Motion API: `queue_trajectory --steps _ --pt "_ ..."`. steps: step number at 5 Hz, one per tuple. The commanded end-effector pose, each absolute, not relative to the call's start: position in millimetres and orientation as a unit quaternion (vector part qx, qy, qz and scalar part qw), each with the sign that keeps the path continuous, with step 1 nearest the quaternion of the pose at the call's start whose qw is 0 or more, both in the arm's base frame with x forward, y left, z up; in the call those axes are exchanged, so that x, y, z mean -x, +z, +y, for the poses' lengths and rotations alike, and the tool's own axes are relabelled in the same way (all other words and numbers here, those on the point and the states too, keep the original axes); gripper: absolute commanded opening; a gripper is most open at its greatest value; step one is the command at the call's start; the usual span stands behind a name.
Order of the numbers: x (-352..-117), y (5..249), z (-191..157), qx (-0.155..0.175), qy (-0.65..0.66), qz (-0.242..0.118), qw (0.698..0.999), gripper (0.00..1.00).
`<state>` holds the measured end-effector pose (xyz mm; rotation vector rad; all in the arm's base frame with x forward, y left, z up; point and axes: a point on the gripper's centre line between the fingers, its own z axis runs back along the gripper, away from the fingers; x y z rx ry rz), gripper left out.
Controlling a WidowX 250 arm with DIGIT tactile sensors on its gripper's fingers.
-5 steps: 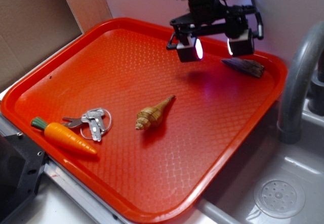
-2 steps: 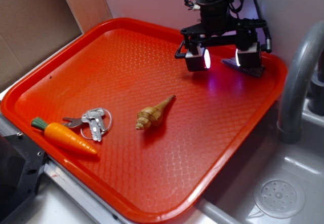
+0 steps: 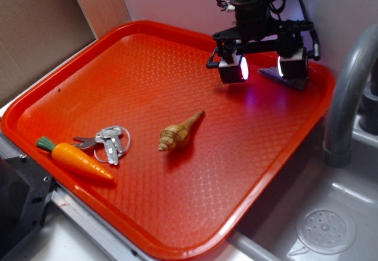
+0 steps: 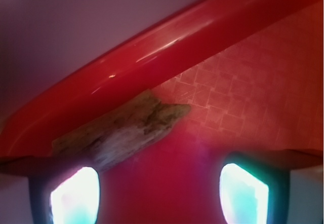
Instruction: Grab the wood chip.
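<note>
Pale wall fills the upper part of the exterior view, with brown cardboard (image 3: 35, 31) at the upper left and a grey sink basin (image 3: 331, 214) with a curved grey faucet pipe (image 3: 345, 95) along the right edge. Across most of the frame lies a large orange-red tray (image 3: 147, 84) with a waffle-textured floor and a raised glossy rim.

At the upper right the black WidowX arm comes down from the top edge, and its gripper (image 3: 264, 67) hangs low over the far right corner of the tray, jaws apart, a lit pad glowing on each finger and nothing between them.

Down at the lower left of the tray an orange toy carrot (image 3: 75, 158) with a green top lies near the rim. Just right of it sits a bunch of silver keys (image 3: 106, 142). Near the tray's centre lies a tan ridged spiral seashell (image 3: 179, 131), well apart from the gripper.

The wood chip (image 3: 288, 78) lies at the far right corner, close to the rim, partly hidden behind the right-hand finger. In the wrist view the wood chip (image 4: 121, 130) is a flat, rough, grey-brown sliver with pale weathered grain, its pointed end toward frame centre, lying along the foot of the rim at centre left, above the left glowing pad.
</note>
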<state>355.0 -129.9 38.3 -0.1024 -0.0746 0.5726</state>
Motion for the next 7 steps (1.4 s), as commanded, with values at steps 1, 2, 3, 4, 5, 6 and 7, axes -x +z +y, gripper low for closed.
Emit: queue_trajectory --steps 1,2,3,4,5,6,7 --pt "-389.7 63.3 -117.2 0.088 0.281 -0.109 0.949 1.00" --pt "-388.0 60.5 -117.3 0.074 0.251 -0.136 0.955 1.00" --pt "-385.6 57.2 -112.1 0.070 0.255 -0.127 0.956 1.00" --pt "-373.8 52.4 -104.0 0.072 0.272 -0.101 0.954 1.00" --pt "-345.7 49.0 -98.2 0.086 0.276 -0.067 0.955 1.00" --pt "-315.9 55.7 -98.8 0.096 0.255 -0.053 0.961 1.00" --pt "-289.5 74.0 -106.1 0.109 0.238 -0.062 0.963 1.00"
